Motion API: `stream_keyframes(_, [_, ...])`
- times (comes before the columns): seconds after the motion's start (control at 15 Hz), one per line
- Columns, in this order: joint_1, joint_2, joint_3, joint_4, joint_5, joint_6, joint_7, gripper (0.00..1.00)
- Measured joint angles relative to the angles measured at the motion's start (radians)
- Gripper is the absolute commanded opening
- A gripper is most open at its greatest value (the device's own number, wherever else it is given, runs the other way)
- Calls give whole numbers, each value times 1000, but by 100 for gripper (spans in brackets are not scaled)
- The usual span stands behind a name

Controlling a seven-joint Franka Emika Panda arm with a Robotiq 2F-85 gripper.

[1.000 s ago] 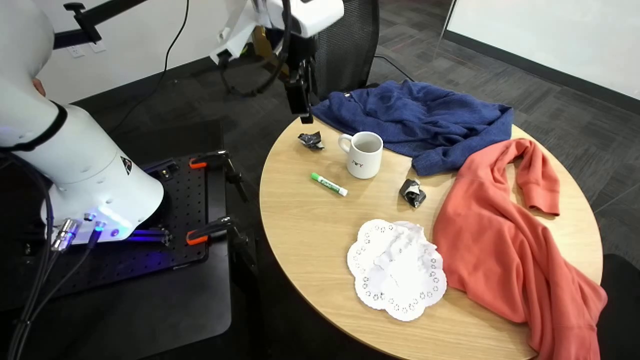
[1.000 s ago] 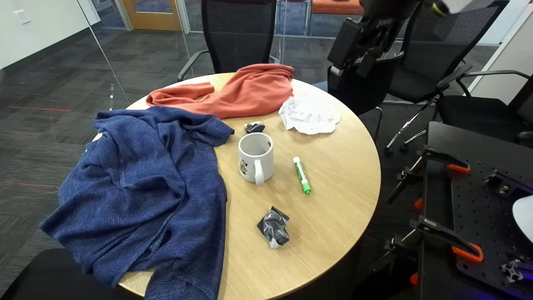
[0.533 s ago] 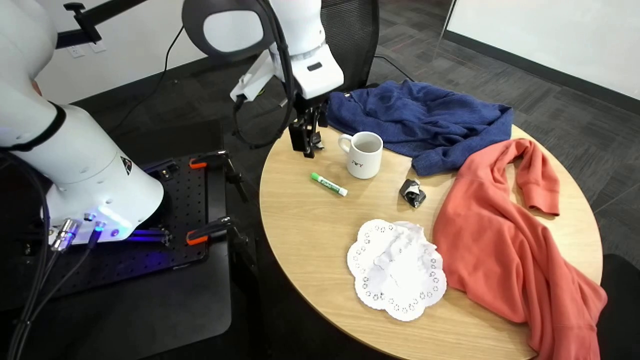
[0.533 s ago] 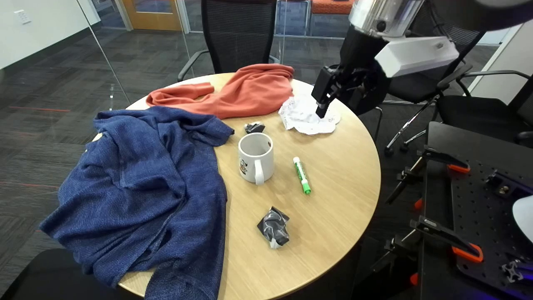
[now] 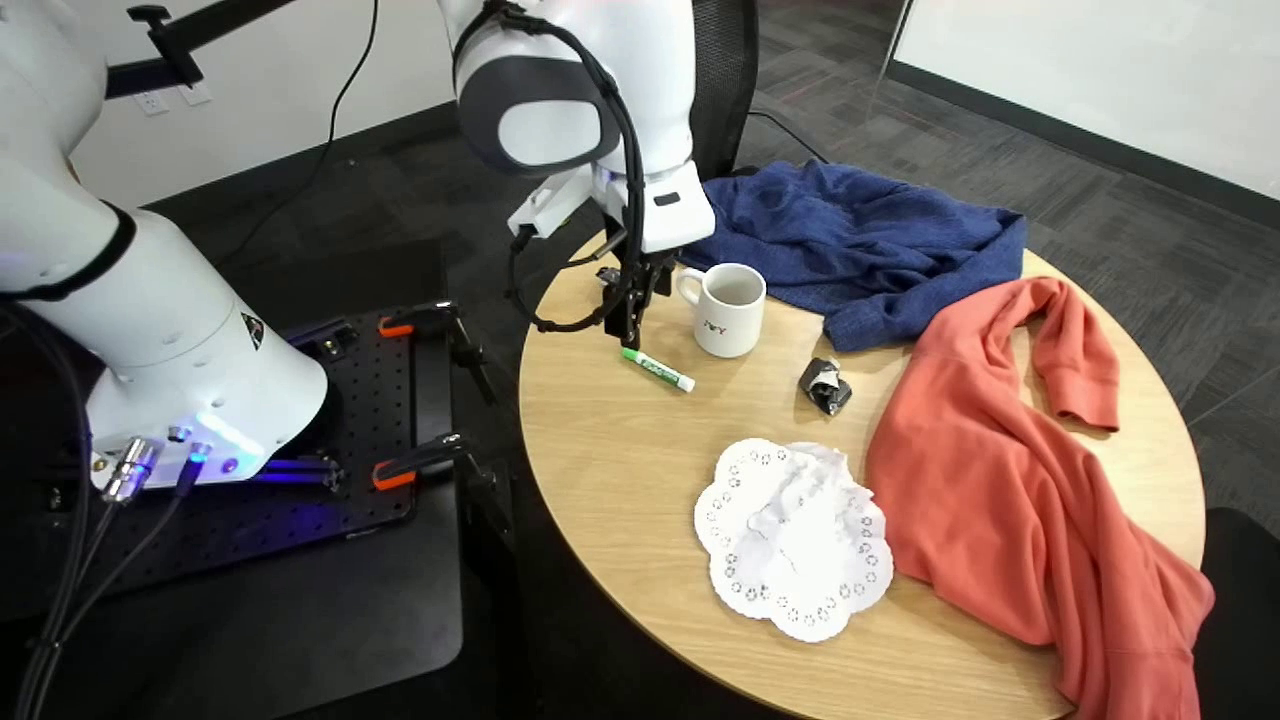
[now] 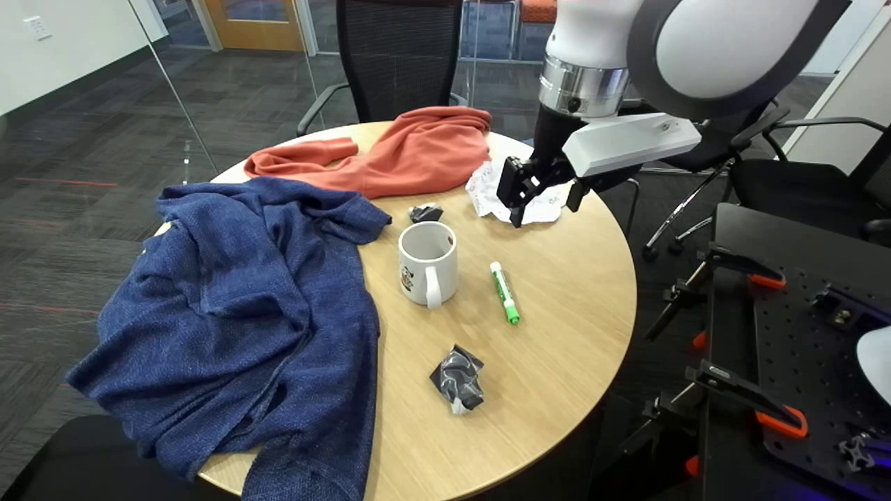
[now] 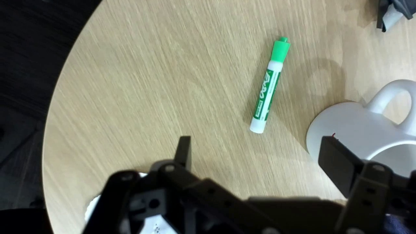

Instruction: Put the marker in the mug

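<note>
The marker (image 5: 658, 369), white and green with a bright green cap, lies flat on the table in both exterior views (image 6: 505, 293). In the wrist view the marker (image 7: 268, 89) lies beyond the fingertips, white end nearest. The white mug (image 5: 728, 320) stands upright beside the marker in both exterior views (image 6: 426, 278). In the wrist view the mug (image 7: 351, 126) is at the right, partly behind the right finger. My gripper (image 7: 256, 146) is open and empty, with fingers wide apart. It hangs above the table near the marker in both exterior views (image 5: 645, 318) (image 6: 545, 214).
A white doily (image 5: 800, 540) lies on the round table (image 5: 600, 480). Crumpled dark wrappers (image 5: 826, 386) (image 6: 458, 379) lie on either side of the mug. A blue garment (image 6: 257, 299) and a red garment (image 5: 1020, 500) cover parts of the table.
My gripper has come down from high beside the table and moved in over it, closer to the marker and the mug. The marker, mug and other things have not moved.
</note>
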Motion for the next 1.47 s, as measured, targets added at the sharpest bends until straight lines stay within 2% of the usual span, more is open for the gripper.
stream_keyframes(0.53, [67, 185, -15, 137, 116, 0, -8, 100])
stream_keyframes(1.13, [65, 312, -13, 232, 220, 0, -83, 100])
stream_keyframes(1.47, [62, 367, -17, 262, 232, 0, -87, 100])
